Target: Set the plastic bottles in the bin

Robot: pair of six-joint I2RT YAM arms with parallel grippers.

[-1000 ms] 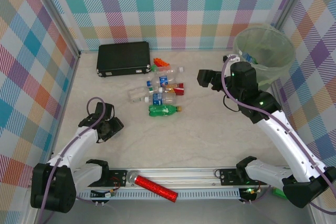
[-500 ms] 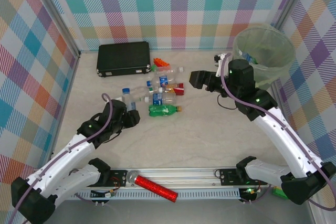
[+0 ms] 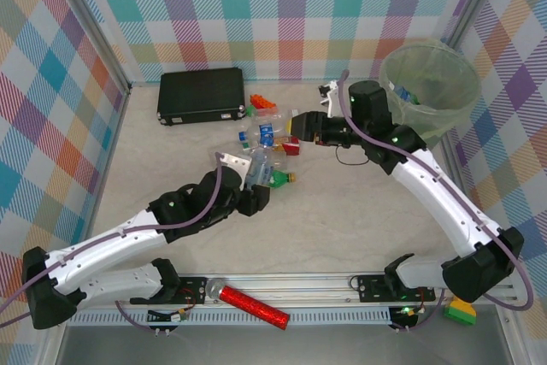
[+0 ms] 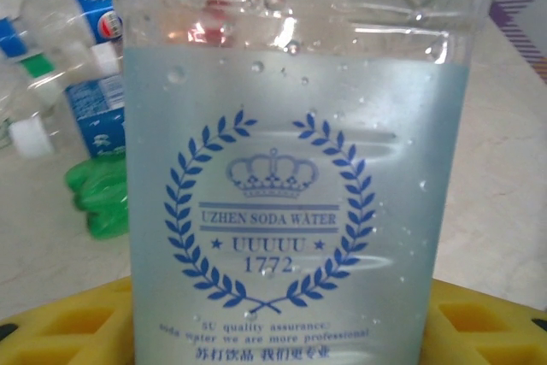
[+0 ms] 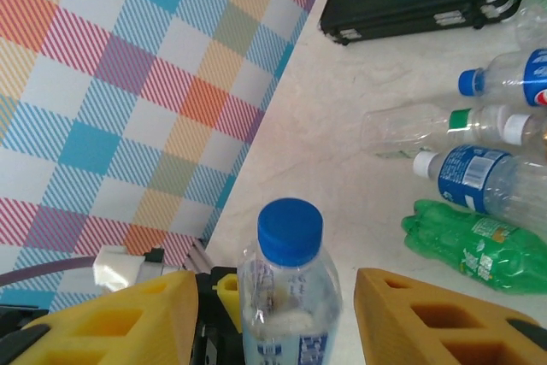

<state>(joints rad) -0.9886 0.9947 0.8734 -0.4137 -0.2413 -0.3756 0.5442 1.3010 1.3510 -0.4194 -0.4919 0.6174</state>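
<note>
Clamped on a clear bottle (image 4: 291,211), the left gripper (image 3: 255,197) has swung toward the right gripper (image 3: 297,126) (jaws apart), likely for handover toward the bin (image 3: 461,96).

Soda-water bottle (image 4: 299,168): clear glossy plastic. Bin liner (image 3: 440,87): translucent film. Tabletop (image 3: 342,211): smooth, matt.

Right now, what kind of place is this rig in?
Most likely a lab robot test cell: plaid walls box in the table, an aluminium rail runs along its near edge, and plastic bottles lie staged near a lined bin.
</note>
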